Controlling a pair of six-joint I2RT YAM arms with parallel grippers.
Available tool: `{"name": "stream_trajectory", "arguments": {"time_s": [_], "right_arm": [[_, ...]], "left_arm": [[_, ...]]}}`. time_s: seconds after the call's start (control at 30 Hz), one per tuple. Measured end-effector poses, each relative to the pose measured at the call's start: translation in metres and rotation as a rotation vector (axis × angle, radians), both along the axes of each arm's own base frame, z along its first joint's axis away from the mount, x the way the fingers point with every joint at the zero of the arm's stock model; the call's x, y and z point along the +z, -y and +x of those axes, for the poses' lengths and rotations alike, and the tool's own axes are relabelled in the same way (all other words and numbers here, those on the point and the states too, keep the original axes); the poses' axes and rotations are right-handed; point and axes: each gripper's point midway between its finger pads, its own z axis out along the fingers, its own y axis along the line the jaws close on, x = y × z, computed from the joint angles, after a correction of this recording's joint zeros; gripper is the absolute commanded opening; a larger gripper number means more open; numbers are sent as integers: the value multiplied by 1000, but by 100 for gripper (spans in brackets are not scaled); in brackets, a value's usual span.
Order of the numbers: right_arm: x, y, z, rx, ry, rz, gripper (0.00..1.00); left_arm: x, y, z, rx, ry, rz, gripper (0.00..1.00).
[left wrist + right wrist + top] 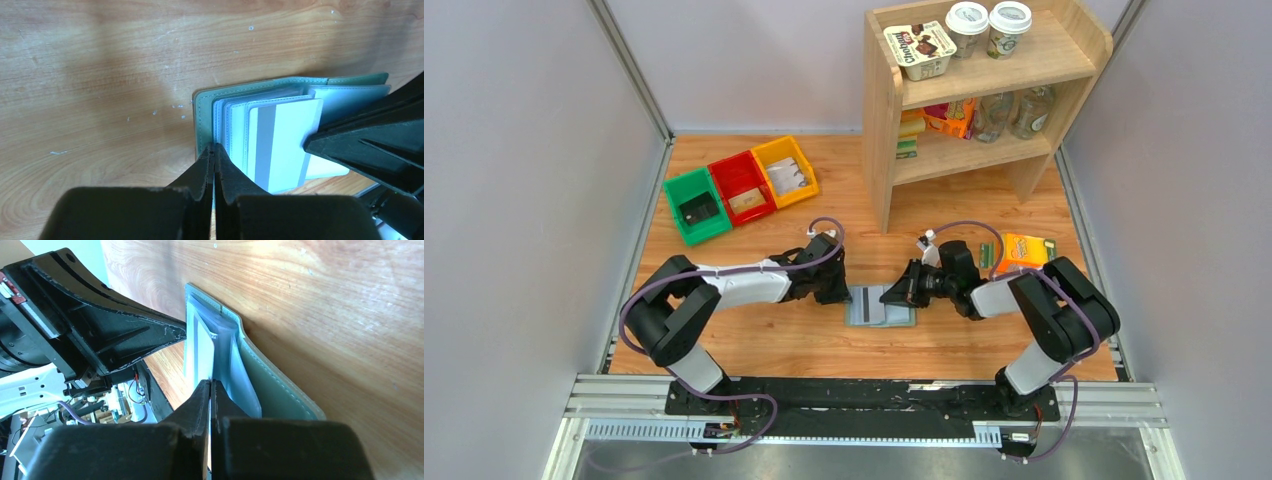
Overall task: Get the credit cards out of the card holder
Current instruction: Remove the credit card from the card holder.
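Observation:
The grey-green card holder [894, 318] lies open on the wooden table between my two grippers. In the left wrist view its green leaf [202, 115] and clear sleeves show, with a white card with a grey stripe [285, 145] sticking out of them. My left gripper [214, 149] is shut on the holder's edge, at the seam of leaf and sleeves; it also shows in the top view [848, 296]. My right gripper [210, 384] is shut on the thin pale card [197, 355], beside the green leaf [270, 385]. It shows in the top view [902, 292].
An orange carton with green ends [1024, 250] lies behind my right arm. A wooden shelf [984, 90] with cups and bottles stands at the back. Green [696, 205], red [742, 187] and yellow [786, 170] bins sit at the back left.

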Motion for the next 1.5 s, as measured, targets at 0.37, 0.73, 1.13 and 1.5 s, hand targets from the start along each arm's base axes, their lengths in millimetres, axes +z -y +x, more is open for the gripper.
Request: {"name": "stream_trajectory", "arguments": {"time_s": [0.37, 0.73, 1.13, 1.5], "right_arm": [[-8, -1, -3, 18, -24, 6, 0], [-9, -1, -3, 18, -26, 6, 2], [-10, 1, -3, 13, -22, 8, 12], [-5, 10, -5, -16, -15, 66, 11]], "left_arm": [[30, 4, -5, -30, 58, -89, 23], [36, 30, -6, -93, 43, -188, 7], [12, 30, -11, -81, -25, -161, 0], [10, 29, -11, -63, -36, -162, 0]]}}
